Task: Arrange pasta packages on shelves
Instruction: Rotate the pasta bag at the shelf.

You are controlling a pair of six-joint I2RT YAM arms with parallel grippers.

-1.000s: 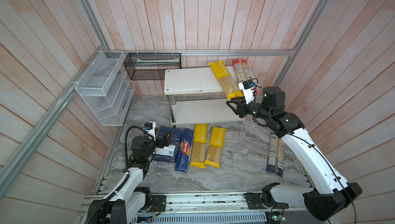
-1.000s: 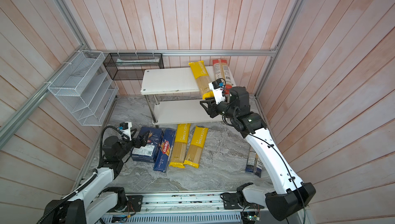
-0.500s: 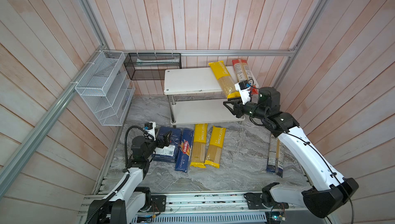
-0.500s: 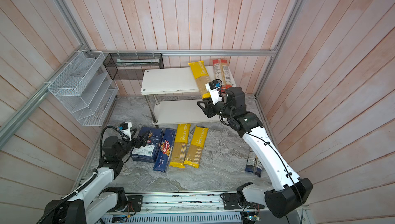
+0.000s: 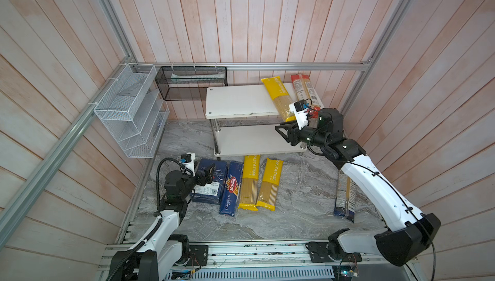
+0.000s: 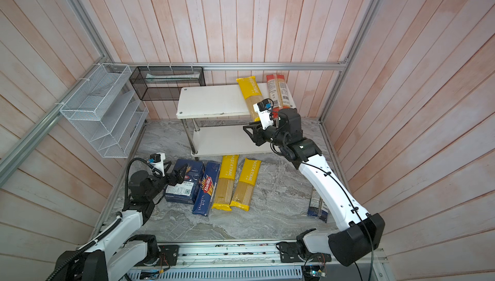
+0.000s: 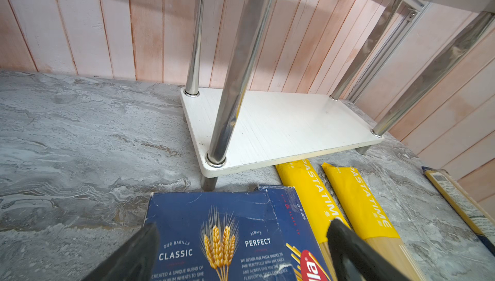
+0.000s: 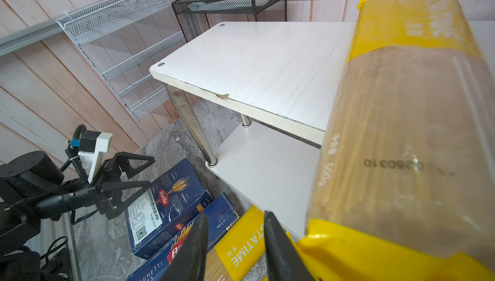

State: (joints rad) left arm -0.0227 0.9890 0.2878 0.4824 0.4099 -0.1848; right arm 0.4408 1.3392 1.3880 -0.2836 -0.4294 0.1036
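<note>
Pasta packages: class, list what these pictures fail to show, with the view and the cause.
- dark-ended clear bag: in both top views the right arm covers its far end; label too small to read.
- red-ended bag: in both top views its near end is partly behind the right wrist camera.
- blue Barilla box: left wrist view's edge cuts it off.
- yellow bag on the upper board: right wrist view's edge cuts it off; printed code blurred.

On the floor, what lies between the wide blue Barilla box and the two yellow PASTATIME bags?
A narrow blue Barilla spaghetti pack lies there, lengthwise beside them; both top views show it.
</note>
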